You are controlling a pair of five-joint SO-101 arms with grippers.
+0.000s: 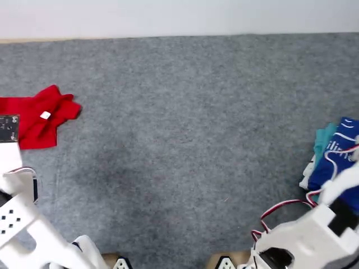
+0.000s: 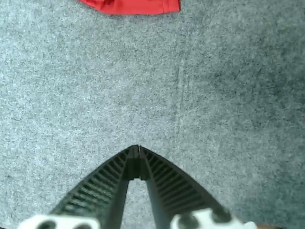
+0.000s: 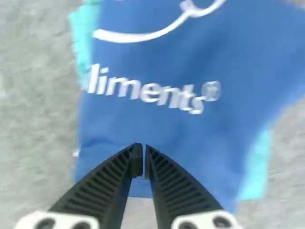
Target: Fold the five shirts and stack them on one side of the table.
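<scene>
The blue shirt (image 1: 336,159) lies on top of a small pile at the right edge of the worktop (image 1: 185,112). A teal shirt (image 1: 321,140) peeks out under it on the side toward the middle of the worktop, and a white one (image 1: 307,172) shows at the pile's near corner. In the right wrist view the right tool (image 3: 139,149) sits directly over the blue shirt (image 3: 176,95), close to one of its edges, with the teal shirt (image 3: 78,43) showing along two sides. This tool is closed, its ribbed black fingers (image 3: 112,179) drawn together to a thin slit at the tips with nothing pinched between them. Whether the tips press on the cloth cannot be told.

The red shirt (image 1: 42,115) lies crumpled and unfolded at the far left of the worktop, well apart from the pile. In the left wrist view the left tool (image 2: 138,153) is over bare grey worktop, and the red shirt (image 2: 131,5) lies a good way beyond its tips. This tool is closed too, its tips meeting and gripping nothing.

The blue shirt carries white lettering (image 3: 152,90) and a curved white line above it. The red shirt has a small white tag (image 1: 45,115).
</scene>
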